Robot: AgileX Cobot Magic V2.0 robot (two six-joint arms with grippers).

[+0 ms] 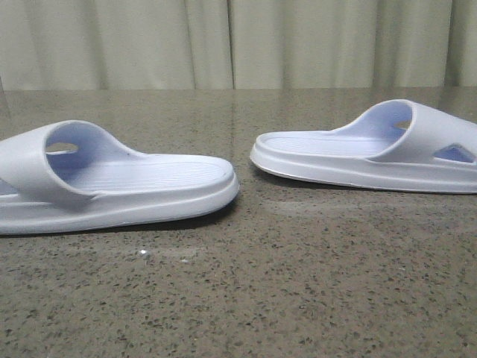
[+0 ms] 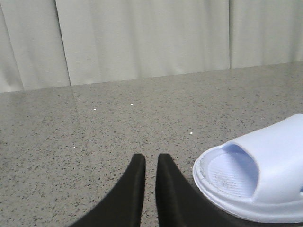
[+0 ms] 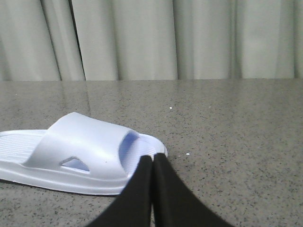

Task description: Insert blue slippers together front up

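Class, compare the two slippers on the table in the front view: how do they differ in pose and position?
The left slipper lies nearer the camera, its open heel end pointing right; the right slipper lies farther back, its open heel end pointing left. The left slipper's strap is at its left end; the right slipper's is at its right end. Both are pale blue, sole down on the table, heels facing, apart.

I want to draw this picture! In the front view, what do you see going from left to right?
Left slipper, lying flat with its heel pointing right → a bare gap of speckled table → right slipper, lying flat with its heel pointing left. The two heels face each other, not touching.
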